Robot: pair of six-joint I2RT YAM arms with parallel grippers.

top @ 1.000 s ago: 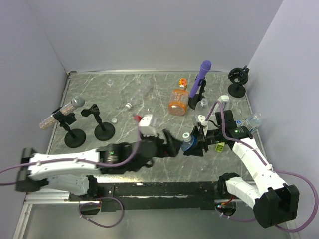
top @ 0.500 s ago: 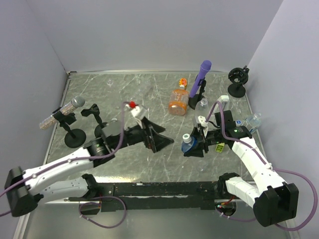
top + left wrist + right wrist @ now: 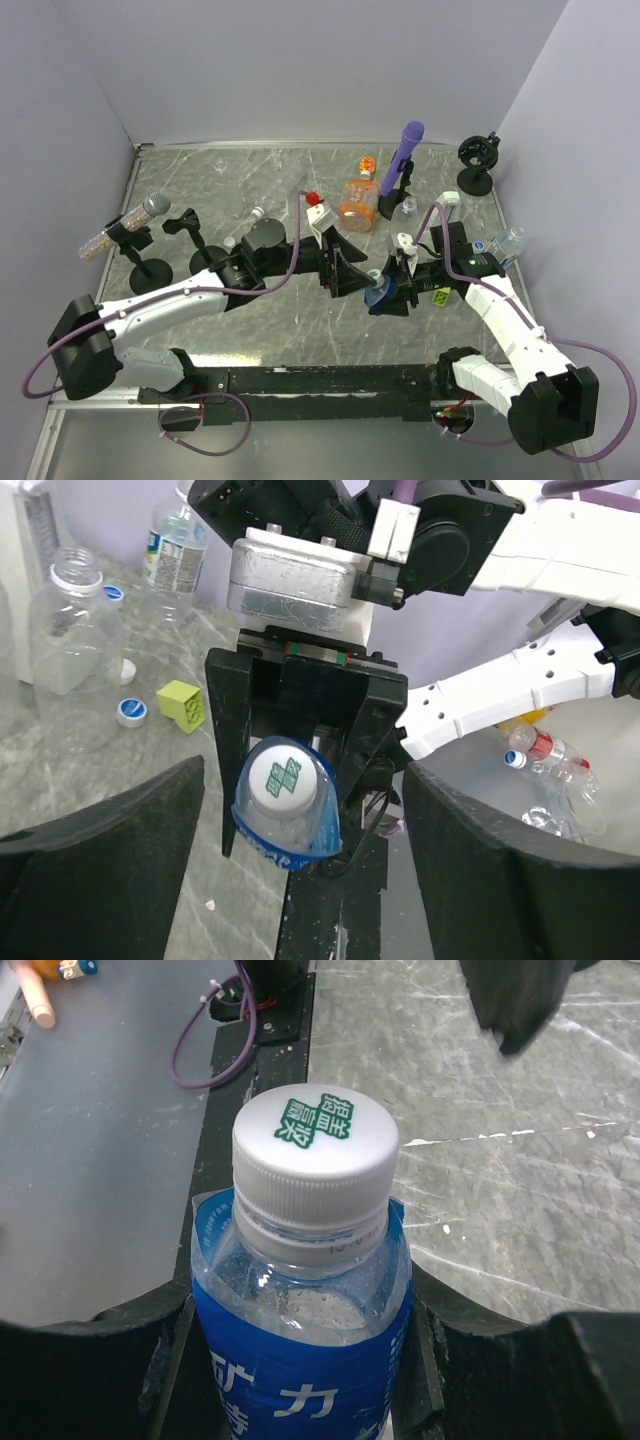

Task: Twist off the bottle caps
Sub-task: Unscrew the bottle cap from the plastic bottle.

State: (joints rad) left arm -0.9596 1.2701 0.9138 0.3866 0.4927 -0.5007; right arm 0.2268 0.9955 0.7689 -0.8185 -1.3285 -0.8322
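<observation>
My right gripper (image 3: 392, 288) is shut on the blue-label bottle (image 3: 380, 293) and holds it upright; in the right wrist view the bottle (image 3: 300, 1360) fills the space between the jaws. Its white cap (image 3: 315, 1145) with a green logo is on. My left gripper (image 3: 350, 273) is open and points at that cap (image 3: 283, 780) from the left. The cap lies just ahead of the spread fingers (image 3: 110, 860), apart from them. The orange bottle (image 3: 356, 203) stands further back with its orange-yellow cap (image 3: 366, 166) on.
A purple microphone-like stick (image 3: 405, 150) stands by the orange bottle. An open clear bottle (image 3: 70, 650), loose caps (image 3: 131, 711) and a yellow-green block (image 3: 182, 703) lie beyond the right gripper. Black stands (image 3: 207, 262) and a microphone (image 3: 125, 225) are at the left, with a loose cap (image 3: 230, 241) nearby.
My left arm has swung away from the near edge toward the table's middle. Its gripper drew back from the bottle, then came up to the cap again. The right arm has not moved.
</observation>
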